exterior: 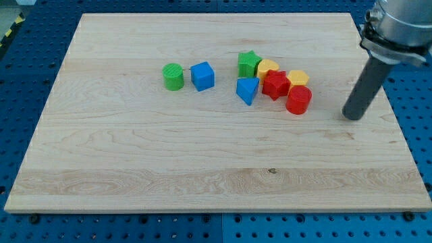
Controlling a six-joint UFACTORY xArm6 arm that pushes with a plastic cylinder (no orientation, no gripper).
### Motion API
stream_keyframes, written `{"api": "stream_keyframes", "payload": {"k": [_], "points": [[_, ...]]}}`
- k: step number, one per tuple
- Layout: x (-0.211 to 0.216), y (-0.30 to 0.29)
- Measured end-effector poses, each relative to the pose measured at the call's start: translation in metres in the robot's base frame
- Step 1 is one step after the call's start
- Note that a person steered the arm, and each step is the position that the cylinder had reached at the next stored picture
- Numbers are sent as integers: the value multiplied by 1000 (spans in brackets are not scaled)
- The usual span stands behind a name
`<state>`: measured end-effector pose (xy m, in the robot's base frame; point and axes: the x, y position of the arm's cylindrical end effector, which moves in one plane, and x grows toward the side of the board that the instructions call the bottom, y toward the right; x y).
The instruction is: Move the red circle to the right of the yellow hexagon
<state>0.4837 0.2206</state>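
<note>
Pale wooden board (202, 162) — on a blue perforated table (20, 88).

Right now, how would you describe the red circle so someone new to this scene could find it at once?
Start at the wooden board and find the cluster of blocks right of its centre. The red circle sits at the cluster's lower right corner, just below the yellow hexagon, nearest my tip. Unlike the jagged red star beside it, it is a smooth round cylinder.
</note>
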Motion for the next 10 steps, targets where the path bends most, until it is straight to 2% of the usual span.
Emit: {"api": "stream_keyframes", "payload": {"k": [1,2,3,4,6,8,9,10], "points": [[30,-26],[28,-76],[8,-95],[-18,-91],[-44,5],[-20,-2],[1,-32],[-3,-64]]}}
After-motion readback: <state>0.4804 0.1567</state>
